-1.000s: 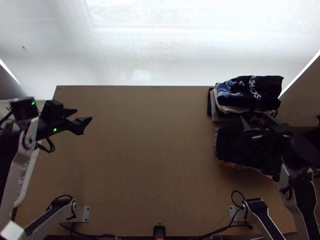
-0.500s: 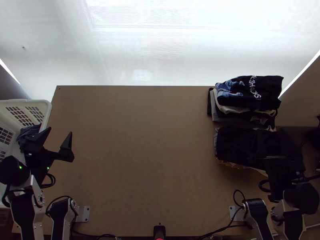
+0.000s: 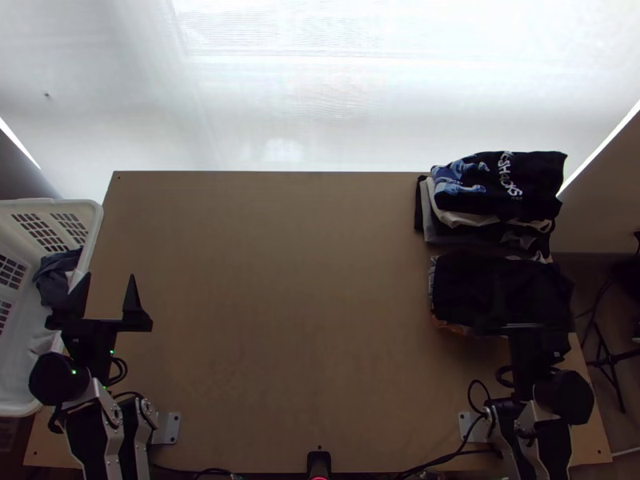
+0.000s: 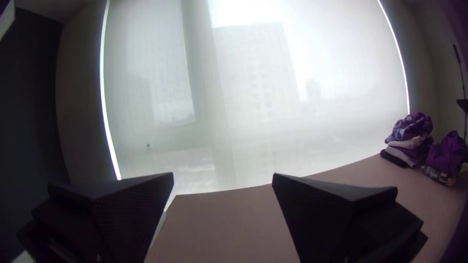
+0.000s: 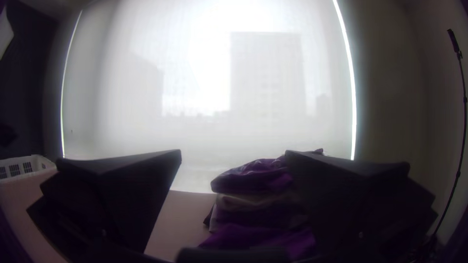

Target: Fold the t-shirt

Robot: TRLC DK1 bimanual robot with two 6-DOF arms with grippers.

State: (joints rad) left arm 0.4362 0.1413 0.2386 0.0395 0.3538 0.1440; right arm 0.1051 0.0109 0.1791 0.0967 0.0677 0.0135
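Well apart from the clothes pile (image 3: 500, 188), left gripper (image 3: 109, 277) is held spread; near it, right gripper (image 3: 525, 282) likewise.

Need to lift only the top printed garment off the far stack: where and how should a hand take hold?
I'd grip the printed garment by its end toward the middle of the table, coming in low from there, one finger above, one beneath. That end looks thick and rounded above a pale layer, while a dark pile crowds the near side.
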